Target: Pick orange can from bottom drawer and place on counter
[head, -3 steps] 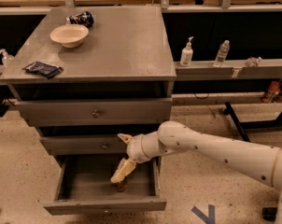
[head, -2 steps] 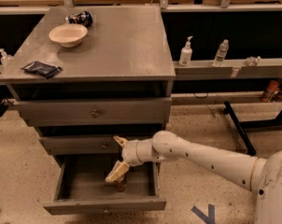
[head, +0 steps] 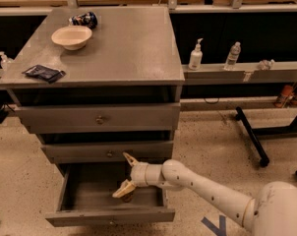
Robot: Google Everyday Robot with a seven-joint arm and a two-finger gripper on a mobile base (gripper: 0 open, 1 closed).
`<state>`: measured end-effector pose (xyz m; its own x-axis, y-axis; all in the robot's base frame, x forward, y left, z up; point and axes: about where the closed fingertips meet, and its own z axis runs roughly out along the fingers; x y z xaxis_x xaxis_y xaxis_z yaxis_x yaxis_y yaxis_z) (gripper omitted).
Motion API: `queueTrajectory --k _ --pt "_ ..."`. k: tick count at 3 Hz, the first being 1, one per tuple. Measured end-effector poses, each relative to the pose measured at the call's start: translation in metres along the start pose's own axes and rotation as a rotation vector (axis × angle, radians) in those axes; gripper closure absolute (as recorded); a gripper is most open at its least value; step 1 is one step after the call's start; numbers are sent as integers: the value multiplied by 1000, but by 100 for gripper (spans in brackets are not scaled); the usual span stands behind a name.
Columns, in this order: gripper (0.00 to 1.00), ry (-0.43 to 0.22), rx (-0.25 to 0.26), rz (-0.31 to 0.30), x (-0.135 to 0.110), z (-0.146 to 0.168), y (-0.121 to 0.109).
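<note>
The bottom drawer (head: pixel 109 215) is pulled open at the foot of the grey cabinet. My gripper (head: pixel 125 175) reaches in from the right at the drawer's right half, with its tan fingers spread wide, one pointing up (head: pixel 129 158) and one down (head: pixel 123 190). A small dark brownish object (head: pixel 128 197), likely the orange can, stands on the drawer floor just under the lower finger and is mostly hidden by it. I cannot tell whether the finger touches it. The counter (head: pixel 124 48) is the wide grey top of the cabinet.
On the counter are a cream bowl (head: pixel 72 36), a dark blue can (head: pixel 83 19) lying at the back and a dark packet (head: pixel 44 73) at the left front. Two upper drawers are closed. A narrow shelf to the right holds bottles (head: pixel 195 55). A black stand leg (head: pixel 252 136) lies on the floor.
My arm has moved left and reached further into the bottom drawer. The gripper now sits lower, with its lower finger over the small dark object.
</note>
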<state>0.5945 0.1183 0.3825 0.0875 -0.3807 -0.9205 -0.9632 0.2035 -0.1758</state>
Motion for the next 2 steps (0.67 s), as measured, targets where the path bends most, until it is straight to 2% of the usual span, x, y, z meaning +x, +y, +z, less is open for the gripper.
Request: queueTrajectory --k 1,2 --pt "0 -21 -14 96 80 14 32" --pt "0 -22 -14 152 121 26 45"
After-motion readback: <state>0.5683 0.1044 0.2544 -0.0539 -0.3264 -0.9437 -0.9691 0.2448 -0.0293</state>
